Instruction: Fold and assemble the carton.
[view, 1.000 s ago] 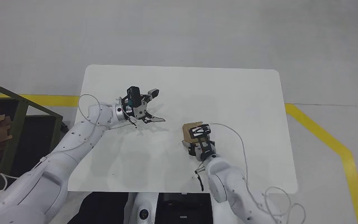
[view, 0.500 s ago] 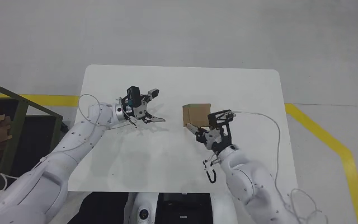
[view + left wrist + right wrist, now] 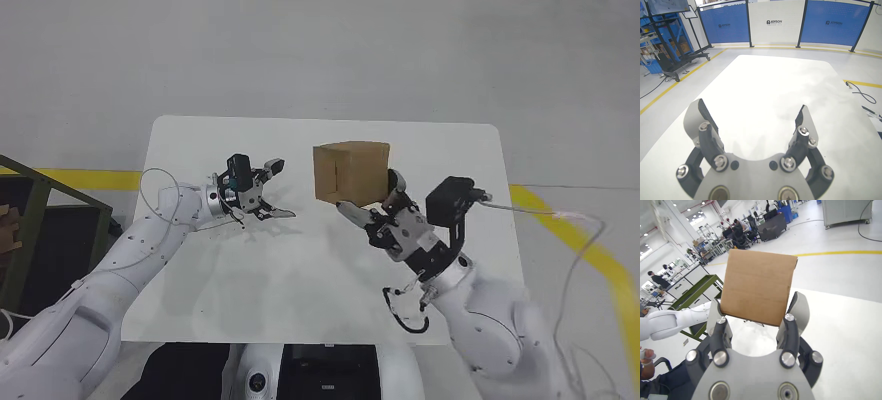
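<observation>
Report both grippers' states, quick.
Left gripper: open, holding nothing.
Right gripper: closed on the carton.

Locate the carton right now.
In the top view the carton is clamped in the right gripper, raised over the far middle of the table, apart from the open left gripper.

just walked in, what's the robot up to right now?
The right gripper has the brown carton clamped between its fingers, one on each of two opposite sides. The carton looks closed into a box shape and appears to be held clear of the white table. The left gripper sits open over the table's left part with nothing in it.
</observation>
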`<state>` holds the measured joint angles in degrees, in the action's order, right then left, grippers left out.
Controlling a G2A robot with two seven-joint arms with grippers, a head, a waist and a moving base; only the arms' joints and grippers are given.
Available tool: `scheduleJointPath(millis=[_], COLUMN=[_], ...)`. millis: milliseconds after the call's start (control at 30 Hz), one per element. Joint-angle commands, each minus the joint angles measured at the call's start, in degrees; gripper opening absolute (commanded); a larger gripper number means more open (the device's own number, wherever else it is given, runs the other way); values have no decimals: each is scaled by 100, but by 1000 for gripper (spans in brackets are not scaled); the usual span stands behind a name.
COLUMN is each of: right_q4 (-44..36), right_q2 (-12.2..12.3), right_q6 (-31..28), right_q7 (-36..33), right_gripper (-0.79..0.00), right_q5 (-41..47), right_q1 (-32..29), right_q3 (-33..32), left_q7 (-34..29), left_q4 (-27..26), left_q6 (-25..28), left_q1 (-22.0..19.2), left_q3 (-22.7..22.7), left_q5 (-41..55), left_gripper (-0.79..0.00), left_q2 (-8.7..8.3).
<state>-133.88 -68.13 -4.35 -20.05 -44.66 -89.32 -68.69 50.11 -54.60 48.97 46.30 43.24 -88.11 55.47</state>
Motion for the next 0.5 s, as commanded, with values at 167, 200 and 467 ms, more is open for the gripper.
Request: scheduleJointPath(millis=[167, 200, 467], right_q4=[-76, -76, -76], right_q2=[31, 34, 56], right_q6=[-991, -1061, -2002], right_q7=[587, 627, 1035], right_gripper=[-413, -416, -376], right_q5=[764, 827, 1568], right_q1=[-105, -111, -72], right_q3=[-530, -582, -1036], left_q7=[0, 0, 0], left_q4=[0, 0, 0], left_q6=[0, 0, 0], left_q1=[0, 0, 0], left_q3=[0, 0, 0], left_q5=[0, 0, 0], left_gripper=[0, 0, 0], left_q2=[0, 0, 0])
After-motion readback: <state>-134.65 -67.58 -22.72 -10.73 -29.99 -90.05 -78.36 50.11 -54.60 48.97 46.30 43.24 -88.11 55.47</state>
